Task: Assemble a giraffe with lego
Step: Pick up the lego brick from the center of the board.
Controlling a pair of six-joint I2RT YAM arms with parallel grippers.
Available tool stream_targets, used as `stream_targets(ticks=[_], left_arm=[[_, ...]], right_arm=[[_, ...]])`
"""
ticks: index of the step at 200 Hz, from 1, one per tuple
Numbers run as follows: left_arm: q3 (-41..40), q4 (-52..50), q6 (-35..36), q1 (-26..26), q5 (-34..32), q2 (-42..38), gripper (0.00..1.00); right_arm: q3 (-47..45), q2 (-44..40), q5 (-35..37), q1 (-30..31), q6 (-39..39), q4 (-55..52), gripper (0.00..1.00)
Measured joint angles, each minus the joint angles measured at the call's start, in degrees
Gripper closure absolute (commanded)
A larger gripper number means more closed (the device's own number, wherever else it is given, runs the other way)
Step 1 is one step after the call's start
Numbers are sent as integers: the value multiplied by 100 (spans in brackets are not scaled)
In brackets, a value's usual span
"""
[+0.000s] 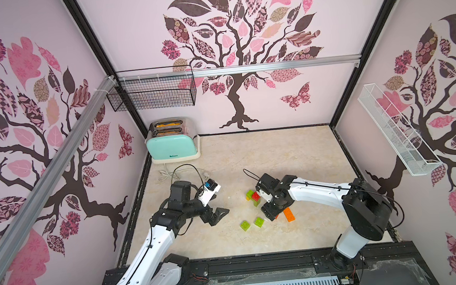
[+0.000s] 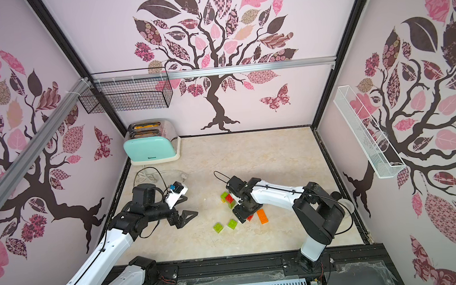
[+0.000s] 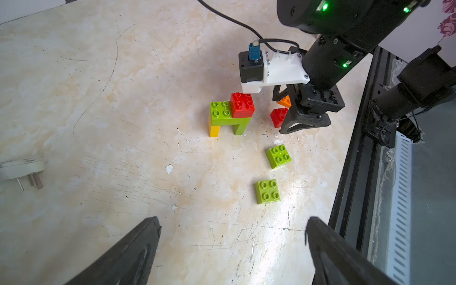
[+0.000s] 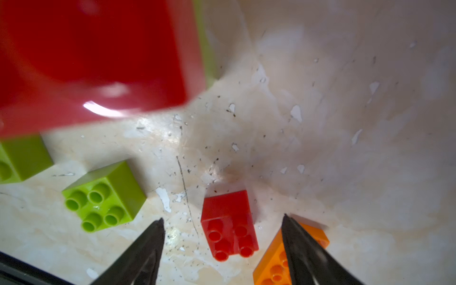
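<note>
Your left gripper [image 3: 232,223] hangs wide open and empty over the beige marble-patterned tabletop [image 3: 111,98], well apart from the bricks. Only the left wrist view gives you the half-built giraffe [image 3: 230,113] whole: a long lime-green brick bridges a yellow leg and a green leg, with a small red brick on one end. In both top views the right arm partly hides it, and the right wrist view shows it only as a red blur. That view also shows your right gripper [image 4: 222,219] with its jaws parted, gripping nothing. A loose small red brick [image 4: 229,232] lies on the table between the fingertips, and the long orange brick [image 4: 271,266] sits partly behind one finger. A loose lime-green square brick [image 1: 245,225] and its twin [image 1: 259,222] lie nearby.
</note>
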Motion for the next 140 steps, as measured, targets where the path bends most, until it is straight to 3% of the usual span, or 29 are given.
stream_targets(ticks=[82, 140], left_arm=[[-15, 4, 0, 0, 37, 15, 2], [-52, 4, 0, 0, 59, 26, 2]], right_arm=[[-341, -28, -44, -4, 258, 417, 49], [-619, -413, -72, -4, 426, 315, 53]])
